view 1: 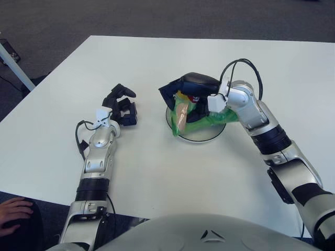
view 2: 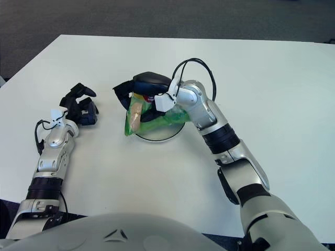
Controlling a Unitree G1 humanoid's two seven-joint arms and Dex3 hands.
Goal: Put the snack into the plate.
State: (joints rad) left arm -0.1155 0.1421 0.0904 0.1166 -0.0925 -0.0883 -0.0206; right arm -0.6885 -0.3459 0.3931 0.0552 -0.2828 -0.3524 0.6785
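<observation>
A green snack bag (view 1: 184, 113) with a tan picture on its front hangs over the clear round plate (view 1: 201, 134) in the middle of the white table. My right hand (view 1: 187, 90) is shut on the bag's top, just above the plate's left side. The bag's lower end reaches down to the plate's left rim; whether it touches I cannot tell. My left hand (view 1: 120, 106) shows to the left of the plate, fingers curled and holding nothing.
The white table (view 1: 157, 172) stretches all around the plate. Dark floor lies beyond its far and left edges. A person's hand (view 1: 13, 212) shows at the bottom left corner, off the table.
</observation>
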